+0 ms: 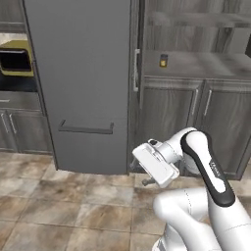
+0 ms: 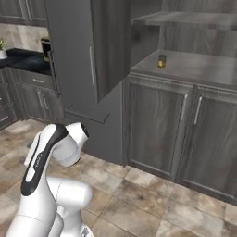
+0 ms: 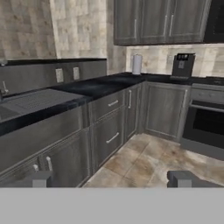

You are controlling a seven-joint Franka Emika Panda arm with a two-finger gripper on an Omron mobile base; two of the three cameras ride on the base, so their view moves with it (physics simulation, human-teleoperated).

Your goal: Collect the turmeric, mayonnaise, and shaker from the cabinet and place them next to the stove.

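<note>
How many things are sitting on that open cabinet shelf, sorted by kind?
Small jars with yellow-orange powder (the turmeric): 1
Blue-lidded jars: 0
Black shakers: 0
Total on the cabinet shelf: 1

cabinet (image 1: 196, 66) shelf, turmeric (image 1: 163, 61) on it
</note>
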